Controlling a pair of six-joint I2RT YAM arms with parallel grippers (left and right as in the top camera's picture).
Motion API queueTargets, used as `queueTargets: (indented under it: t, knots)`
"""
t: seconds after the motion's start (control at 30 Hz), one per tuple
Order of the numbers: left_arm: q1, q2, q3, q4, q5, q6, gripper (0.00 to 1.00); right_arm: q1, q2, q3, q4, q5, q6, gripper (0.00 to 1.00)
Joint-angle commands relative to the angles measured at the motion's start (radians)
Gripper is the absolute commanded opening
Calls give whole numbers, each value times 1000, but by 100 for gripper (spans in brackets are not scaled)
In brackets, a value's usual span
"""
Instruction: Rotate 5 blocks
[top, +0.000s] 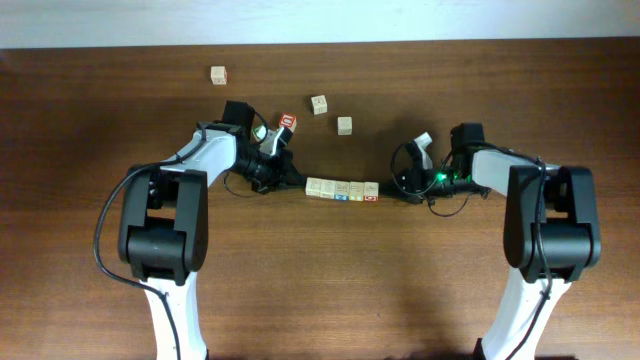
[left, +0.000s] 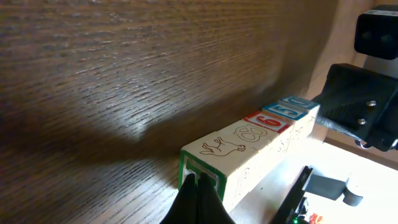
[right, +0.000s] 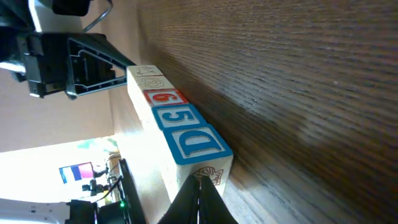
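Closed and empty, our left pincer (left: 198, 193) is touching the left end of the 5 blocks (top: 342, 189). We are bracing their left-right row's right end with the closed right pincer (right: 200, 190).

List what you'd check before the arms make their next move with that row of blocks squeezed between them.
1. Row of five blocks straight, neighbours touching: ok.
2. Left gripper shut, tip against its end of the row: ok.
3. Right gripper shut, tip against the opposite end: ok.
4. Three pale loose blocks standing apart from the row: ok.
5. Red-faced block clear of the left arm: cannot tell.
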Motion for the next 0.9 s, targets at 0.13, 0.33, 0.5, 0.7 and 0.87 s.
queueTargets:
  t: [0.13, 0.33, 0.5, 0.7, 0.87]
  knots:
    - [-30, 13, -6, 2, 69, -5, 0, 51, 14, -2, 0, 84, 65, 5]
    - [-30, 13, -6, 2, 69, -5, 0, 51, 14, -2, -1, 80, 76, 4]
    - [-30, 13, -6, 2, 69, -5, 0, 51, 14, -2, 0, 12, 75, 5]
    - [-30, 13, -6, 2, 69, -5, 0, 58, 14, -2, 0, -37, 68, 5]
    - [-30, 13, -6, 2, 70, -5, 0, 87, 14, -2, 4, -63, 52, 4]
